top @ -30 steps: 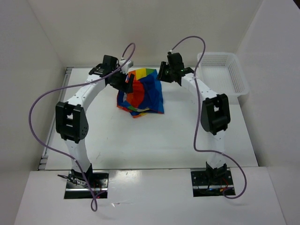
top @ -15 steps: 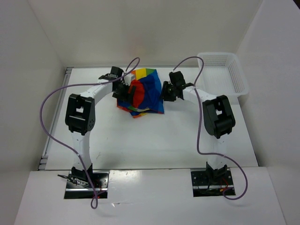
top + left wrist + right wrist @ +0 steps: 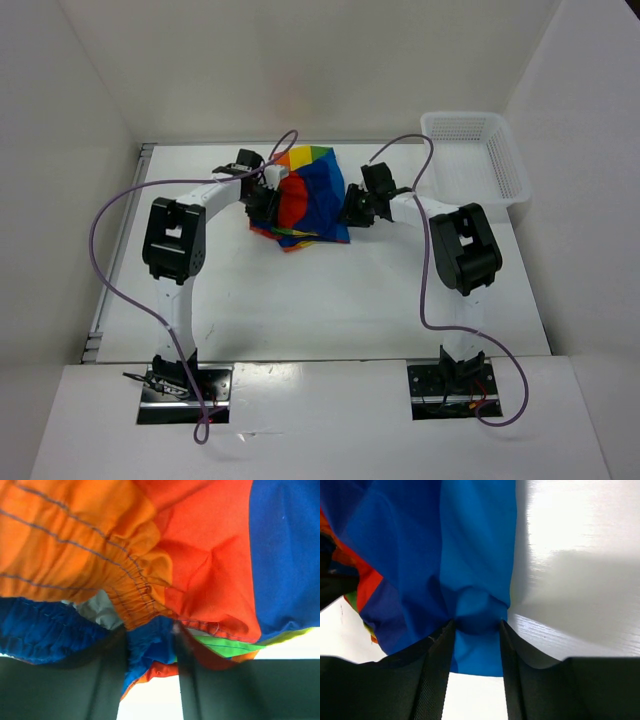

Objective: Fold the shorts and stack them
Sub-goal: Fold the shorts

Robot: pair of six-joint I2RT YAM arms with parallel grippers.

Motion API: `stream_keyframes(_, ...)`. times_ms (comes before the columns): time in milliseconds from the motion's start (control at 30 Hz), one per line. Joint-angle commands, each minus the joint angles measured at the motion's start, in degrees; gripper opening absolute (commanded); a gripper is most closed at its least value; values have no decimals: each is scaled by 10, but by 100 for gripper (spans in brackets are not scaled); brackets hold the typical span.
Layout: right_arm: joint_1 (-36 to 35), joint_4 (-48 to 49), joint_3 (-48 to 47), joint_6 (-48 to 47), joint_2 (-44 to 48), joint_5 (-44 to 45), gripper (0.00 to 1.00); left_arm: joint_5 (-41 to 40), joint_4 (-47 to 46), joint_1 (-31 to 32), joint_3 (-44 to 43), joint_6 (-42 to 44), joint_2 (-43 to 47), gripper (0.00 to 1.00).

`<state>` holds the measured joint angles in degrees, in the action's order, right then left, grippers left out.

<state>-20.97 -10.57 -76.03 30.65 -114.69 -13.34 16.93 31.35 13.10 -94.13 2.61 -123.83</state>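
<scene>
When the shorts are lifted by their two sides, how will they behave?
Probably floppy: the shorts lie crumpled in soft folds and bunch where pinched. Likely light, being thin cloth. The gathered waistband may stretch when pulled.

The crumpled rainbow-striped fabric shorts (image 3: 310, 195) are occupying the middle of the white table's (image 3: 300, 300) far edge; a white mesh plastic basket (image 3: 478, 155) is blocking the far right corner; the near middle is offering passage.

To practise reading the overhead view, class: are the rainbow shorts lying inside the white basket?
No, the shorts lie bunched on the table, well apart from the basket at the far right.
</scene>
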Motion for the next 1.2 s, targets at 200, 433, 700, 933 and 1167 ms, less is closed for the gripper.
stream_keyframes(200, 6, 31, 29, 24, 10, -7, 0, 62, 8, -3, 12, 10, 52, 2)
stream_keyframes(433, 31, 26, 59, 49, 22, 38, 0, 115, 13, -46, 54, 29, 151, 0)
stream_keyframes(700, 31, 26, 79, 49, 27, 39, 0, 171, 43, -67, 149, 66, 177, 0)
stream_keyframes(933, 31, 20, 79, 36, 38, 51, 0, 74, 7, -75, 199, 80, 170, 1)
stream_keyframes(1167, 31, -10, 46, -42, 53, -25, 49, 87, 7, -56, 207, 114, 176, 4)
